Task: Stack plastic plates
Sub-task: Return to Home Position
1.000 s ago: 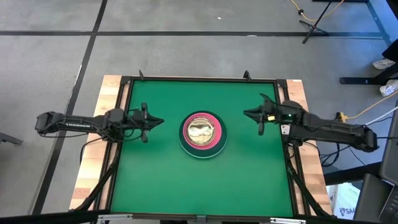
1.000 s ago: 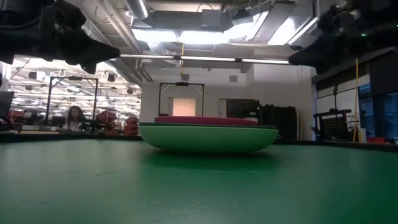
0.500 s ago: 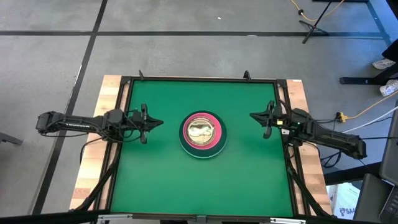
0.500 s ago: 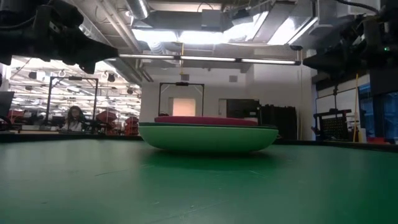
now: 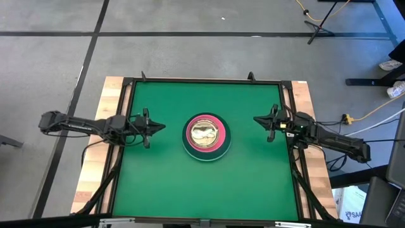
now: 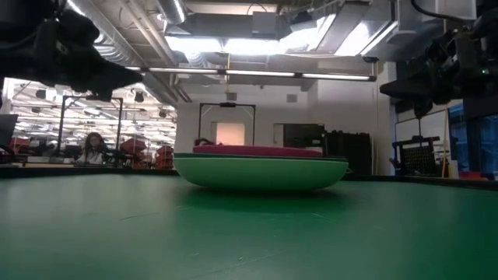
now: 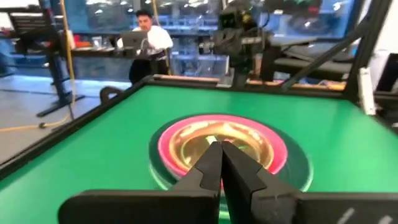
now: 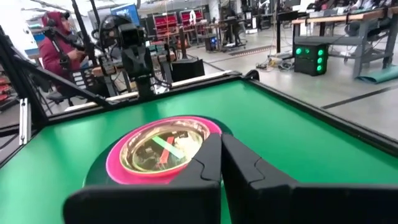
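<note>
Your bench (image 5: 158, 183) fills the middle of the high view. At its centre the plastic plates (image 5: 205, 136) stand as one stack: green plates (image 6: 261, 173) at the bottom, a pink plate (image 5: 221, 126) on them, and a shiny gold dish nested on top. The left arm (image 5: 82, 124) reaches in from the frame's left-centre and the right arm (image 5: 335, 140) from its right-centre, both well apart from the stack. The left gripper (image 5: 161, 125) and right gripper (image 5: 258, 119) point inward at it, and both wrist views show the jaws pressed together on nothing. The stacking looks finished to me, so your job now is only the trip home. Draw each arm straight back from the centre, stay well above the bench, and leave the jaws closed. Avoid any sweep across the stack that could nudge the top dish.
</note>
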